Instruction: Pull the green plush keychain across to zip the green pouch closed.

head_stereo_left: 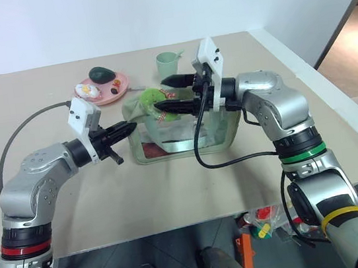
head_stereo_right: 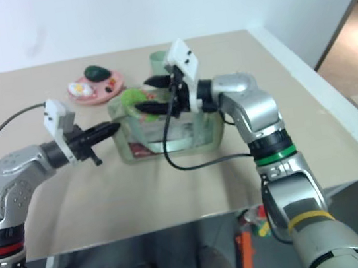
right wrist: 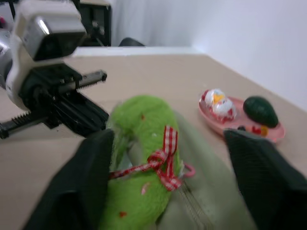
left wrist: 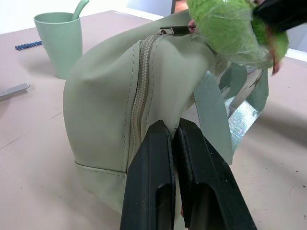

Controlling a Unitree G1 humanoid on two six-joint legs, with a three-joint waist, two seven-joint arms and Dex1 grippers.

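The green pouch [head_stereo_left: 185, 133] stands in the middle of the table, pale sage fabric with clear side panels and a top zipper [left wrist: 139, 96]. The green plush keychain [right wrist: 144, 158], fuzzy lime green with a red checked bow, sits on the pouch's top at its left end. My left gripper [left wrist: 170, 127] is shut on the fabric of that left end. My right gripper [right wrist: 169, 135] reaches in level from the right and is open. Its two fingers straddle the keychain, one close against the plush and the other standing clear of it.
A pink plate [head_stereo_left: 120, 92] behind the pouch carries a dark green avocado toy [head_stereo_left: 101, 73] and an egg toy [head_stereo_left: 86, 90]. A pale green cup [head_stereo_left: 167, 62] stands behind the pouch. The table's right edge [head_stereo_left: 335, 105] drops to the floor.
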